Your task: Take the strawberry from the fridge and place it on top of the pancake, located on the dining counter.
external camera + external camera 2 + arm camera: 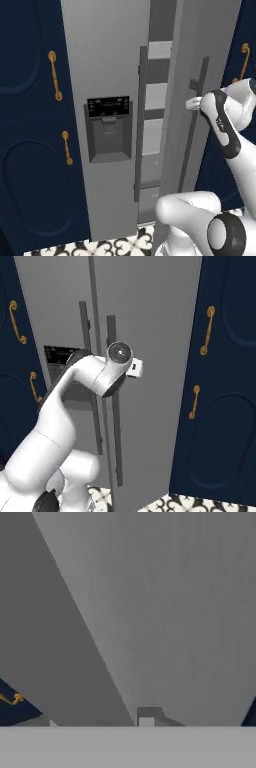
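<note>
Gripper (192, 103) clamped on fridge's (107, 65) straight bar handle (192, 130)

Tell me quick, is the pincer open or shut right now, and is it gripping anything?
Pincer: shut, at the fridge's right door handle, apparently clamped on the bar; that door stands ajar.

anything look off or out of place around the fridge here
One thing: the tall grey side-by-side fridge has its right door swung partly open, leaving a gap that shows grey shelves inside. The robot's gripper sits shut at that door's long vertical bar handle. Nothing looks spilled or damaged.
</note>
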{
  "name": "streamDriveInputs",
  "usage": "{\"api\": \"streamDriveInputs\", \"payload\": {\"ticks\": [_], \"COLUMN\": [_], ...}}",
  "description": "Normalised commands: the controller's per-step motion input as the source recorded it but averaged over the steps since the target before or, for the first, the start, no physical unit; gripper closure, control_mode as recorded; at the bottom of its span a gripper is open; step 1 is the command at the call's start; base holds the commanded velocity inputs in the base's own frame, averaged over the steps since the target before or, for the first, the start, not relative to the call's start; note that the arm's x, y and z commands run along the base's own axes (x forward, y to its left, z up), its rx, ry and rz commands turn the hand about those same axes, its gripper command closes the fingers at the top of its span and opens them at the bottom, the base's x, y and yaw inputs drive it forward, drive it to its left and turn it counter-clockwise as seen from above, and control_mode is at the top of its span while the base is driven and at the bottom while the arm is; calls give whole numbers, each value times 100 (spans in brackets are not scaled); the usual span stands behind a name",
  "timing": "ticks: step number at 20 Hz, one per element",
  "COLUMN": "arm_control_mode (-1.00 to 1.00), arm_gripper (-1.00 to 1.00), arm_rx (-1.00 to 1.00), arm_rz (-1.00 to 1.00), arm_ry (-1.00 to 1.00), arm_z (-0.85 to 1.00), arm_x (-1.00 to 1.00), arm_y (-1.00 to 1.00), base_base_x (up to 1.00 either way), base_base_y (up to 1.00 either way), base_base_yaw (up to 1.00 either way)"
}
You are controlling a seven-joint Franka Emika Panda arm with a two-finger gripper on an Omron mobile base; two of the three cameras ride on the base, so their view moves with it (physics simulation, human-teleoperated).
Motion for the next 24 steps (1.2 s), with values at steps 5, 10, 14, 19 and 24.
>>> {"api": "streamDriveInputs", "payload": {"ticks": [5,10,14,19,24], "arm_control_mode": [-100,-100,-100,-100,-100], "arm_gripper": [100,100,-100,-100,-100], "arm_rx": [18,3,0,0,-19], "arm_rz": [12,0,-5,-11,-6], "arm_ry": [-2,0,0,0,3], "arm_z": [1,0,2,9,46], "arm_x": [-93,-41,-61,-86,-65], "arm_y": [-100,-94,-72,-55,21], "base_base_x": [0,0,0,0,0], "base_base_y": [0,0,0,0,0], "base_base_yaw": [0,0,0,0,0]}}
